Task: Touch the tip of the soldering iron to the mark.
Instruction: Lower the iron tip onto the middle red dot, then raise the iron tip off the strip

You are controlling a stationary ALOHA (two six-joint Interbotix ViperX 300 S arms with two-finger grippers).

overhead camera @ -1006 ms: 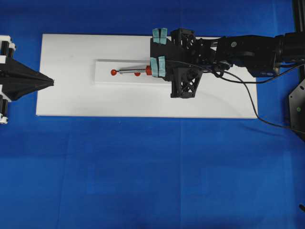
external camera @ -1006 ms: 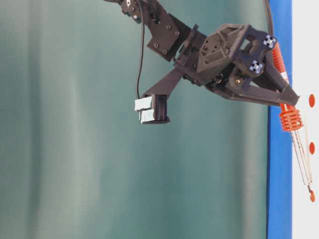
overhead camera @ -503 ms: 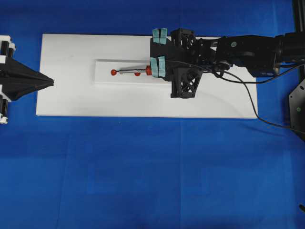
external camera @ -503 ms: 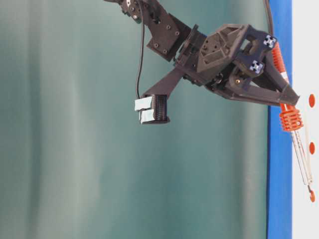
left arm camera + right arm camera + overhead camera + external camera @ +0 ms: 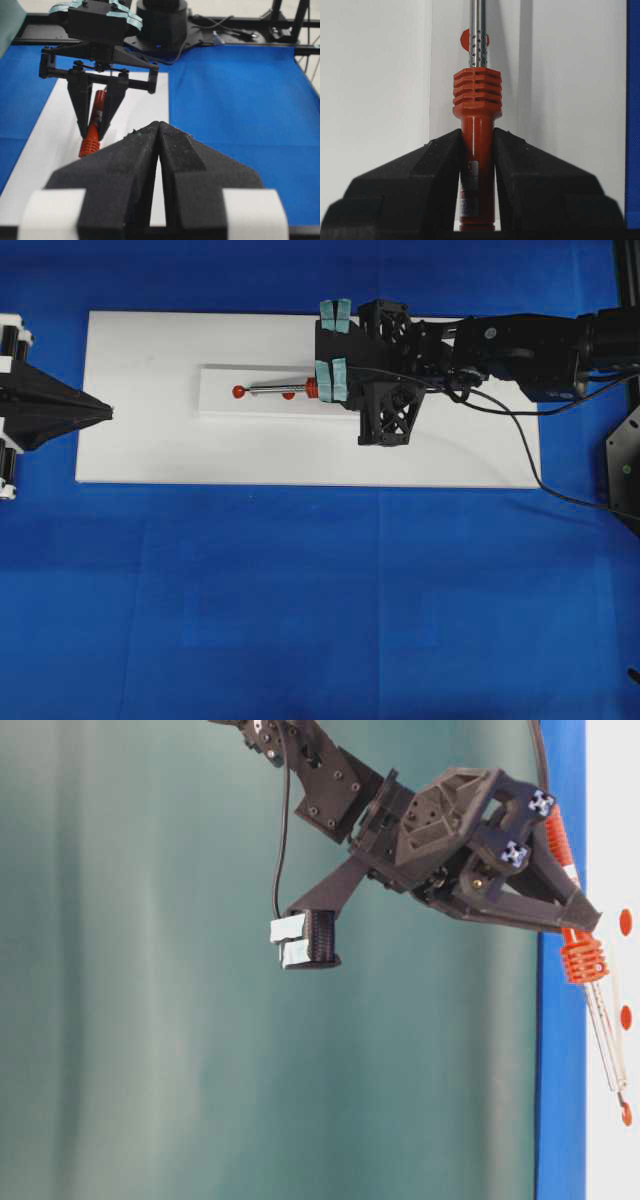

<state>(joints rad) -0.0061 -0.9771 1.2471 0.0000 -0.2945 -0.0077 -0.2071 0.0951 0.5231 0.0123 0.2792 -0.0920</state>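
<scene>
My right gripper [image 5: 322, 388] is shut on the orange-red handle of the soldering iron [image 5: 476, 125], just behind its ribbed collar. The silver shaft [image 5: 278, 389] slants down to the left over the white strip [image 5: 225, 405]. The shaft passes over the middle red dot, which also shows in the table-level view [image 5: 625, 1017]. The tip [image 5: 622, 1098] sits at the outer dot [image 5: 238, 392] at the strip's left end, on the mark. My left gripper [image 5: 105, 412] is shut and empty at the board's left edge.
The strip lies on a white board [image 5: 150, 455] on a blue table cover [image 5: 300, 620]. The iron's black cord [image 5: 505, 412] trails off to the right over the board. The third dot [image 5: 625, 922] lies under the right gripper.
</scene>
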